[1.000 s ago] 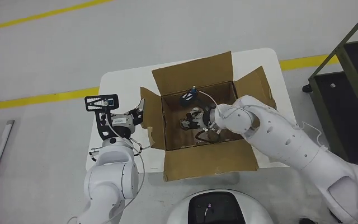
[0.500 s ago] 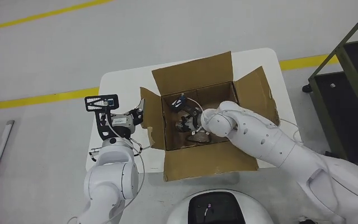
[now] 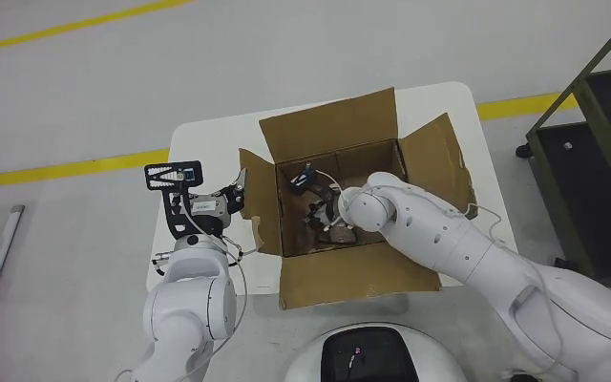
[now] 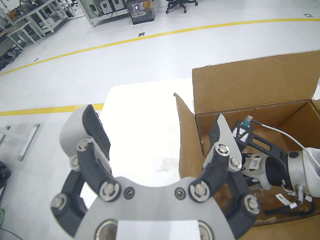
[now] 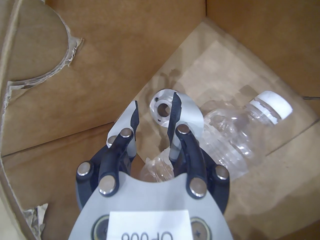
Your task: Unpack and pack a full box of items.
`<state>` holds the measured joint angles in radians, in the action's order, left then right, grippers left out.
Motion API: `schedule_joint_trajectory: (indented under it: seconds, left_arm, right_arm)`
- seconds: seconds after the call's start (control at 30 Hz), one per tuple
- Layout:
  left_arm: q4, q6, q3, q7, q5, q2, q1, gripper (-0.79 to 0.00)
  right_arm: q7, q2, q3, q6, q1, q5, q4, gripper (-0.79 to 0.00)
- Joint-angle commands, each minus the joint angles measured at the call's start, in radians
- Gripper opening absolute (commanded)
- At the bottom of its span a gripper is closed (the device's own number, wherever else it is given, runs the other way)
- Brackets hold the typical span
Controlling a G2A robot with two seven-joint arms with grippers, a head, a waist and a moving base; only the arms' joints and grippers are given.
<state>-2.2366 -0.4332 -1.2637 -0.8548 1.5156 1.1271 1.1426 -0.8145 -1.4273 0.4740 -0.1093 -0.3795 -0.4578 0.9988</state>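
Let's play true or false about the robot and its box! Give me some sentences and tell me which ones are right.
1. The box has its flaps open. True.
2. The bottle stands upright. False: it lies on its side on the box floor.
3. The bottle's cap is red. False: it is white.
4. The right gripper is down inside the box. True.
5. The left gripper holds a bottle. False: it is open and empty, outside the box, beside its side flap.
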Motion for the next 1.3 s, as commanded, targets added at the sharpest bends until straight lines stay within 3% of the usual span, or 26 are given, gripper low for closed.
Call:
schedule_joint_trajectory:
  seconds: [0.0,0.2,0.27,0.33,0.43,0.7,0.97,1.27]
  left_arm:
    - [0.000,0.000,0.000,0.000,0.000,0.000,0.000,0.000]
    - [0.000,0.000,0.000,0.000,0.000,0.000,0.000,0.000]
    - [0.000,0.000,0.000,0.000,0.000,0.000,0.000,0.000]
    - [0.000,0.000,0.000,0.000,0.000,0.000,0.000,0.000]
    - [0.000,0.000,0.000,0.000,0.000,0.000,0.000,0.000]
    - [0.000,0.000,0.000,0.000,0.000,0.000,0.000,0.000]
    - [0.000,0.000,0.000,0.000,0.000,0.000,0.000,0.000]
    - [0.000,0.000,0.000,0.000,0.000,0.000,0.000,0.000]
  right_arm:
    - [-0.005,-0.002,0.008,-0.003,0.000,0.001,-0.001,-0.480]
    - [0.020,0.017,0.092,-0.001,-0.003,0.018,0.045,-0.514]
    - [0.023,0.035,0.146,0.003,-0.013,0.027,0.086,-0.548]
    - [0.020,0.061,0.211,0.009,-0.031,0.016,0.146,-0.643]
    - [-0.001,0.109,0.339,0.030,-0.095,0.010,0.278,-0.785]
    - [-0.047,0.225,0.790,0.105,-0.372,-0.086,0.765,-0.785]
    - [-0.305,0.294,1.179,0.133,-0.545,-0.302,1.033,-0.785]
    - [-0.693,0.346,1.425,0.014,-0.654,-0.448,1.161,-0.785]
